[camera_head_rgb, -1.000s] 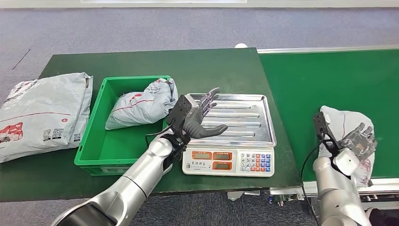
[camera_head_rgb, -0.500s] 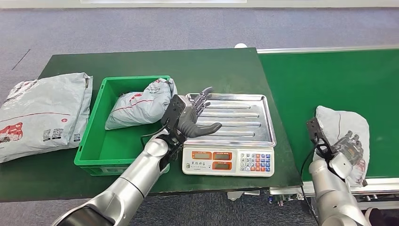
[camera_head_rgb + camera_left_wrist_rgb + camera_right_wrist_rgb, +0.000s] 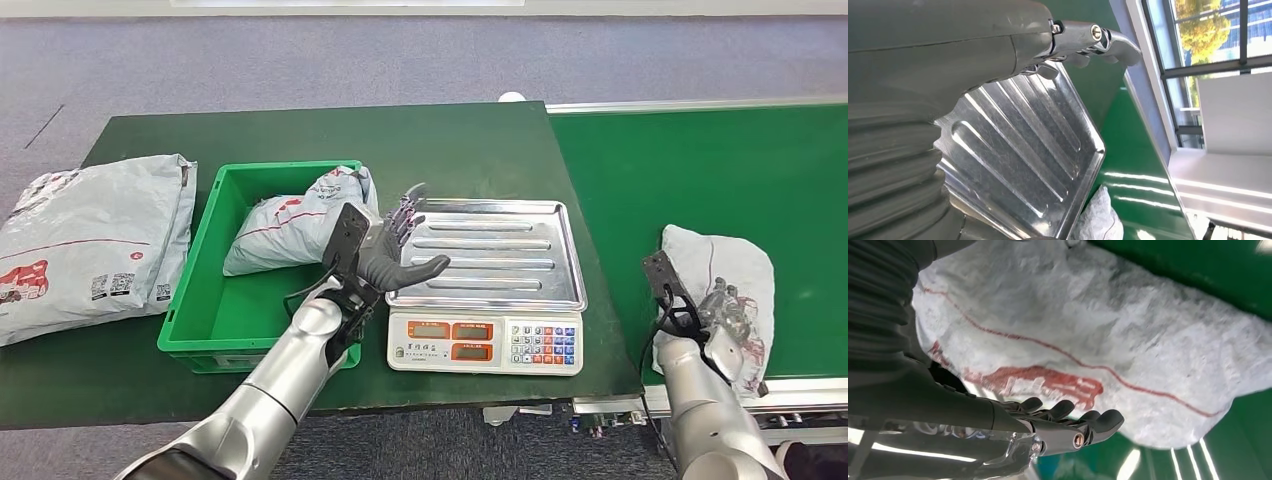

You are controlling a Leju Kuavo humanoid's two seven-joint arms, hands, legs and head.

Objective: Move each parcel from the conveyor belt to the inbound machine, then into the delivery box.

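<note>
A grey parcel point(image 3: 735, 272) lies on the green conveyor belt point(image 3: 700, 160) at the right, near its near edge. The right hand point(image 3: 728, 322) is coming down over the parcel's near end, fingers point(image 3: 1068, 424) held straight and apart, gripping nothing. The left hand point(image 3: 392, 248) hovers with fingers spread and empty at the left edge of the scale's steel tray point(image 3: 500, 250). Left of the scale, a green box point(image 3: 200, 300) holds another parcel point(image 3: 300, 220). A big grey bag point(image 3: 90, 240) lies at the far left of the table.
</note>
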